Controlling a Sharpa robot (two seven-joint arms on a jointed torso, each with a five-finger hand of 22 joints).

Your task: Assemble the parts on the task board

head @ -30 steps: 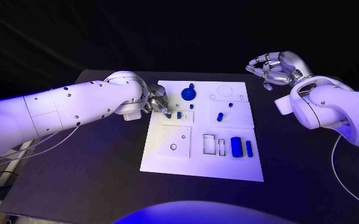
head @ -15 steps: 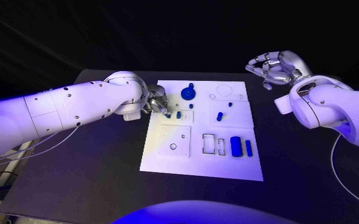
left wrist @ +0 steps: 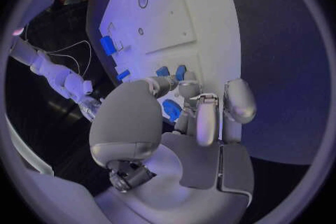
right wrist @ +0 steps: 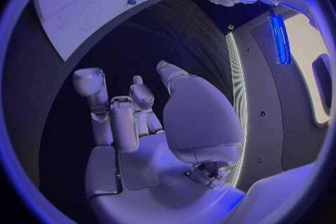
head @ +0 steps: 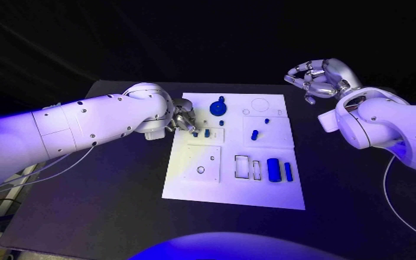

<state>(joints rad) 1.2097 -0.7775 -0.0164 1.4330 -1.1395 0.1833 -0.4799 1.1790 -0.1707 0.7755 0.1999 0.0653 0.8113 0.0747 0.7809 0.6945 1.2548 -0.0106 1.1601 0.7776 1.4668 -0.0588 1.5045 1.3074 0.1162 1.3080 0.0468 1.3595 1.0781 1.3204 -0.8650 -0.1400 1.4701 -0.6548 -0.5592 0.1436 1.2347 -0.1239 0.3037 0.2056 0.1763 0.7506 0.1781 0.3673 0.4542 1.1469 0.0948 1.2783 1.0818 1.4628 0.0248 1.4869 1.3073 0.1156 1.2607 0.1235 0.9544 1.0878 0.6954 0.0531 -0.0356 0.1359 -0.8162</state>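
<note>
The white task board (head: 234, 157) lies flat in the middle of my black table (head: 113, 200), a smooth plate cut with round and rectangular recesses. Blue parts sit on it: a round disc (head: 219, 109) near its far edge, a long bar (head: 274, 170) beside empty slots on its near right, small pegs (head: 255, 135) between. My left hand (head: 181, 119) reaches over the board's left edge, fingers curled down at a small blue part (left wrist: 172, 109); I cannot tell whether they grip it. My right hand (head: 318, 80) hovers off the board's far right corner, fingers curled inward, holding nothing.
</note>
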